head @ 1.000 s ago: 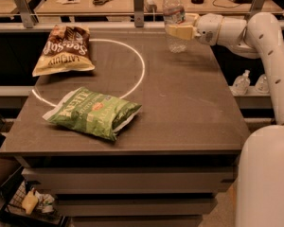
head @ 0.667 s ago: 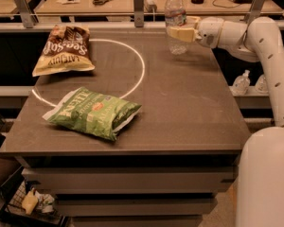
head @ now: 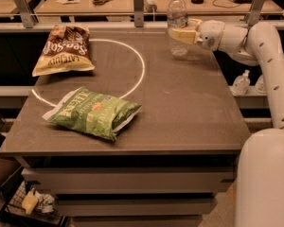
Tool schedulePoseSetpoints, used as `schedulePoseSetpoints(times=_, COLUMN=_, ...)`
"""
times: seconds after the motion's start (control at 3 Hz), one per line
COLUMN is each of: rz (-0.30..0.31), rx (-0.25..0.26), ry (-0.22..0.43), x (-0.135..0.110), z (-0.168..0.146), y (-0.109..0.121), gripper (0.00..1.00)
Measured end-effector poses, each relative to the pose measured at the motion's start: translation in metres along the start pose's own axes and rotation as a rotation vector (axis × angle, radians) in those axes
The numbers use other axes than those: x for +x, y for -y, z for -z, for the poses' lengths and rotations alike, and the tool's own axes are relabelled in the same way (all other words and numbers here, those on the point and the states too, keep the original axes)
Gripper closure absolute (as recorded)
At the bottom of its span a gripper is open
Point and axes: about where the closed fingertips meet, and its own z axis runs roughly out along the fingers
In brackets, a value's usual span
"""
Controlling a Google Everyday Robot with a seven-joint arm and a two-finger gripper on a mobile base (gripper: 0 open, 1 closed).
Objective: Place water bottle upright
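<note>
Since a second ago, the gripper (head: pixel 179 32) and the bottle (head: pixel 178 13) are sitting a shade lower; the shift is slight, and both bags are lying where they were.

The arm (head: pixel 270 56) is reaching in from the 3 o'clock side of the table (head: pixel 189 108). Its white upper link is rising along the right edge of the view, bending over at the top, and the forearm is running roughly level toward 9 o'clock, ending in a rounded wrist. The gripper is pointing sideways at the bottle's mid-height. Its cream fingers are clamping the bottle: one finger (head: pixel 180 35) is crossing in front of the bottle's middle, and the other is showing behind it, toward 12 o'clock.

The bottle is standing upright at about 1 o'clock on the table, near the far edge. Its white cap is pointing straight up, the pale label band is showing just above the front finger, and the clear ribbed lower body is showing below it. Its base is looking level with the tabletop, but whether it is touching the surface cannot be told.

The brown bag (head: pixel 64 48) is lying at 10 o'clock, over the rim of a white ring (head: pixel 141 67) marked on the table. The green bag (head: pixel 92 112) is lying flat at 8 o'clock, crossing the ring's near side. Both are well apart from the bottle. A small pump bottle (head: pixel 240 83) is standing off the table toward 3 o'clock, below the forearm.
</note>
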Motion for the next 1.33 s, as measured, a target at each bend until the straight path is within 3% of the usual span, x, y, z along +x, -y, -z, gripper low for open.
schedulePoseSetpoints(times=1.33, rz=-0.027, rx=0.007, ry=0.041, x=0.016, z=0.007, y=0.009, gripper=1.0)
